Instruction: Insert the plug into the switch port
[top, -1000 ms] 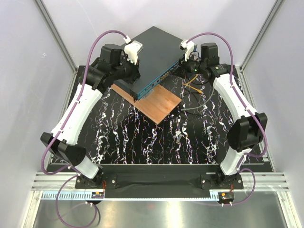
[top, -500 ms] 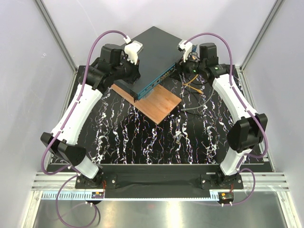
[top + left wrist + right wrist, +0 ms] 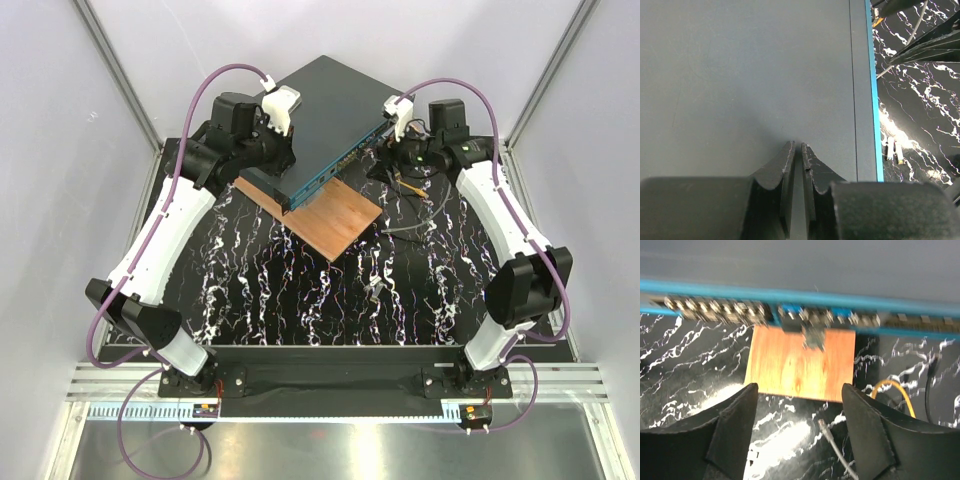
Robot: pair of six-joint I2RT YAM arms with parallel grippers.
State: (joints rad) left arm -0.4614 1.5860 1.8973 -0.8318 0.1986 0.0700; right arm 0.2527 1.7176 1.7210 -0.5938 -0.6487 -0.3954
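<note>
The switch [image 3: 330,105] is a flat dark grey-teal box raised well above the mat and a wooden board. Its bright teal front face [image 3: 790,297] shows a row of sockets. The plug [image 3: 813,337], small, grey and blurred, sticks out of one socket near the middle of the row. My right gripper [image 3: 799,387] stands open a short way back from that face, with nothing between its fingers. My left gripper [image 3: 797,145] is shut, holding nothing, its tips resting on the switch's top [image 3: 740,75] near the front edge.
The brown wooden board [image 3: 335,220] juts out from under the switch. Yellow cables [image 3: 405,180] and a long grey cable [image 3: 832,445] lie on the marbled black mat right of it. Two small pale connectors [image 3: 892,150] lie loose on the mat. Pale walls enclose the cell.
My right gripper has opened and drawn back to the right, away from the switch's front face. The left arm has stayed where it was on the switch.
</note>
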